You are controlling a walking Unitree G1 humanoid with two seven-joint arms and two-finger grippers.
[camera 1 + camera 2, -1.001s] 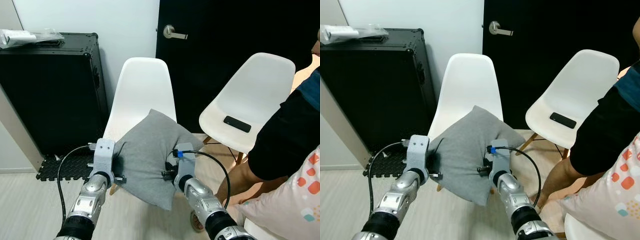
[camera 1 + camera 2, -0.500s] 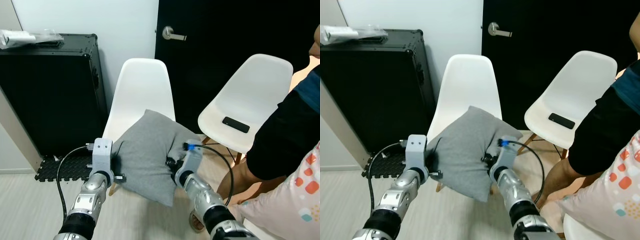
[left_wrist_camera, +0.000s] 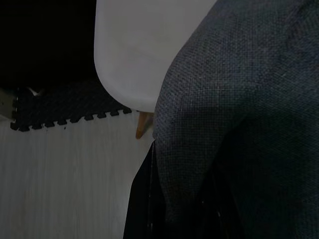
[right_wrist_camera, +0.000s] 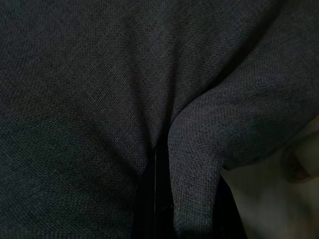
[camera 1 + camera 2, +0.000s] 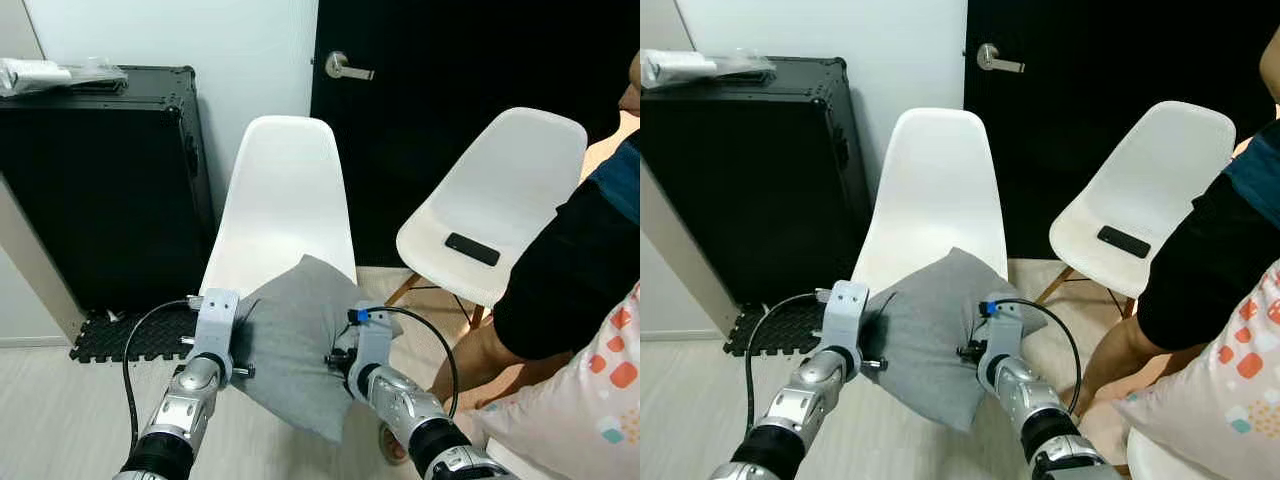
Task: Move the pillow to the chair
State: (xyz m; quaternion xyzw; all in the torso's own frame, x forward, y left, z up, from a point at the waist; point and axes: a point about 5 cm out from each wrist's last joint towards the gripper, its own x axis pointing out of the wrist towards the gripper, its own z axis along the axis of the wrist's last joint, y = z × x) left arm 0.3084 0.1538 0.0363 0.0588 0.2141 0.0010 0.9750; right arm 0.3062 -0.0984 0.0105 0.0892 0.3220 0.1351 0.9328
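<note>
The white chair (image 5: 272,215) stands against the wall between a black case (image 5: 100,180) and a second white chair (image 5: 500,215), which carries a dark phone (image 5: 474,248) on its seat; a person (image 5: 575,270) is at the right edge. The grey pillow (image 5: 295,335) is held over the front edge of the first chair's seat, set diamond-wise with its long axis running from an upper corner aimed at the chair back to a lower corner aimed at the floor. The left claw (image 5: 238,345) pinches fabric on the pillow's left edge, and the right claw (image 5: 338,352) pinches a fold on its right side; both wrist views show cloth bunched between the black fingers (image 4: 155,199). Compared with one second ago, the pillow sits lower, exposing more of the chair's backrest and seat.
</note>
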